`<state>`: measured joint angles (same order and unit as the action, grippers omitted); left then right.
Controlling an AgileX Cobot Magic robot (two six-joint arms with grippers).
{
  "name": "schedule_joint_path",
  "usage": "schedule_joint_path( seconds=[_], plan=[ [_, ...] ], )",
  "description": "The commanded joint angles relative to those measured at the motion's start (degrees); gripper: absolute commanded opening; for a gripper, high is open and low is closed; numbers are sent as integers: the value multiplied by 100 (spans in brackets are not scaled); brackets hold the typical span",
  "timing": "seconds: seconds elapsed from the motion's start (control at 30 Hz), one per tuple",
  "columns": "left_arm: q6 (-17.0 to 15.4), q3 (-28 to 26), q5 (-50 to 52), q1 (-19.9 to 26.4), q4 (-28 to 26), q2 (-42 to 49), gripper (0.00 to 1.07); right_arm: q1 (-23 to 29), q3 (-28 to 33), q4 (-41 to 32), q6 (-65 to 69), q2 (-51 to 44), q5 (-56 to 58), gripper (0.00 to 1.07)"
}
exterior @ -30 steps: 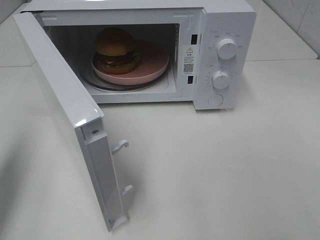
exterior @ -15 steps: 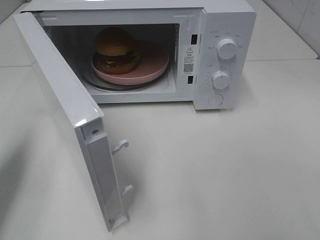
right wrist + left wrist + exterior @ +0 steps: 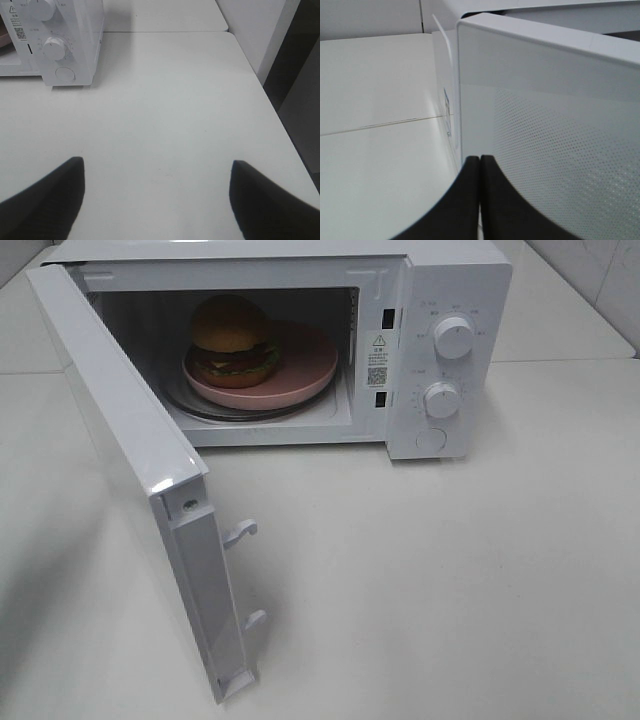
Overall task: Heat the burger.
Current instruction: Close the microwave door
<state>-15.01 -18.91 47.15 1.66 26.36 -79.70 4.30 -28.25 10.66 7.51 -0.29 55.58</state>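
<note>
Left pincer [image 3: 480, 160] fully shut, nothing held, tips just beside outer face of door [image 3: 545, 125]; touching or not, can't tell. High view: door swung wide toward lower left. Burger [image 3: 232, 340] upright on pink plate [image 3: 305, 365] inside microwave [image 3: 450, 270] cavity, upper centre. My guess: door needs pushing shut, left arm nearer. Right pincer [image 3: 155, 165] wide open, empty, above surface [image 3: 165, 100], knobs [image 3: 54, 47] upper left. Neither pincer shows in high view.
</note>
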Motion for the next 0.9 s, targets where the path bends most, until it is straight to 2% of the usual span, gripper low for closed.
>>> schedule_joint_path(
  seconds=[0.03,0.17,0.4,0.43,0.53,0.6,0.9],
  plan=[
    [-172,-229,264,23,275,-309,0,-40,11,-6,23,-160,-29,76],
    [-350,-516,418,23,453,-705,0,-40,11,-6,23,-160,-29,76],
    [-344,-779,470,-258,625,-1100,0,-40,11,-6,23,-160,-29,75],
    [-344,-865,470,-447,579,-1203,0,-40,11,-6,23,-160,-29,75],
    [-338,-894,470,-516,539,-1243,0,-40,11,-6,23,-160,-29,75],
    [-286,-991,470,-819,390,-1392,0,-40,11,-6,23,-160,-29,75],
    [-178,-1008,487,-1238,206,-1427,0,-40,11,-6,23,-160,-29,75]
  ],
)
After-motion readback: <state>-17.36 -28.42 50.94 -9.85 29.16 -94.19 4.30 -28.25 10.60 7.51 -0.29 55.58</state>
